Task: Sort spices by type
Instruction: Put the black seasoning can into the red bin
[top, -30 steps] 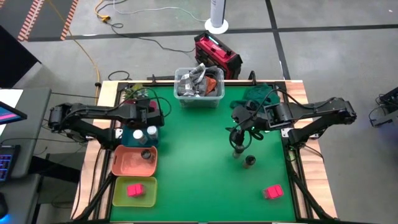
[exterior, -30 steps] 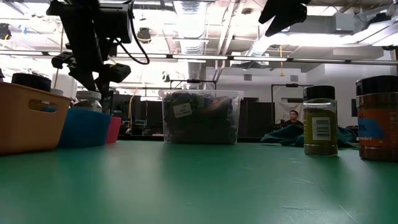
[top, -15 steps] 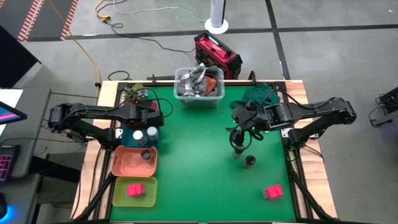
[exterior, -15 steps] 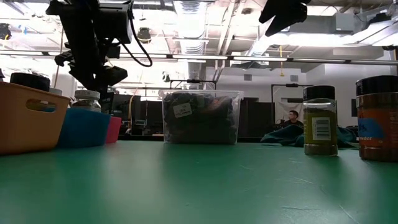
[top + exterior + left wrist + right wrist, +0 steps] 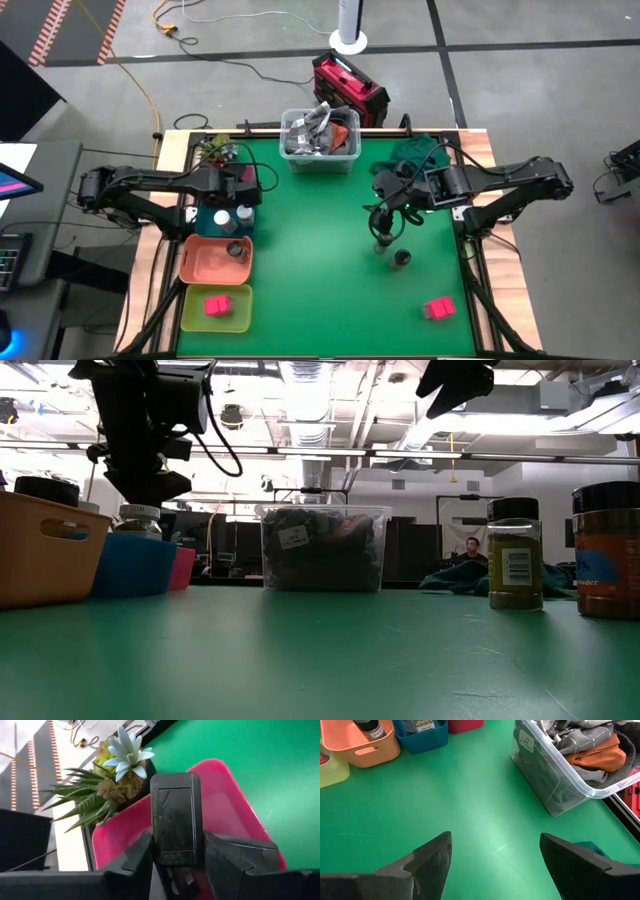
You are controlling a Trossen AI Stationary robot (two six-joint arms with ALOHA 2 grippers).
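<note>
My left gripper [image 5: 176,840] is shut on a black rectangular box [image 5: 175,810] above the pink tray [image 5: 235,805] at the table's far left. The blue tray [image 5: 228,218] holds white-topped jars, the orange tray [image 5: 212,262] a dark jar [image 5: 237,248], and the yellow tray [image 5: 215,308] a pink-red box [image 5: 215,305]. My right gripper [image 5: 496,839] hangs open, with nothing between its fingers, above two dark-lidded jars [image 5: 382,243] [image 5: 401,258] that stand on the mat. Another pink-red box [image 5: 438,308] lies near the front right. My left gripper pinches the black box by its two long sides, near the end closest to the wrist [image 5: 172,857], between its two fingers [image 5: 142,855]. The fingers slant downward and lie along the box, which sticks out past their tips. The box is lifted clear above the pink tray.
A clear bin [image 5: 320,138] of cloths stands at the far middle, with a green cloth [image 5: 415,150] to its right. A small artificial plant [image 5: 120,775] sits behind the pink tray. The middle of the green mat [image 5: 310,260] is bare.
My left gripper has rolled at the wrist while staying in place over the pink tray, turning the black box with it. It stays shut on the box.
</note>
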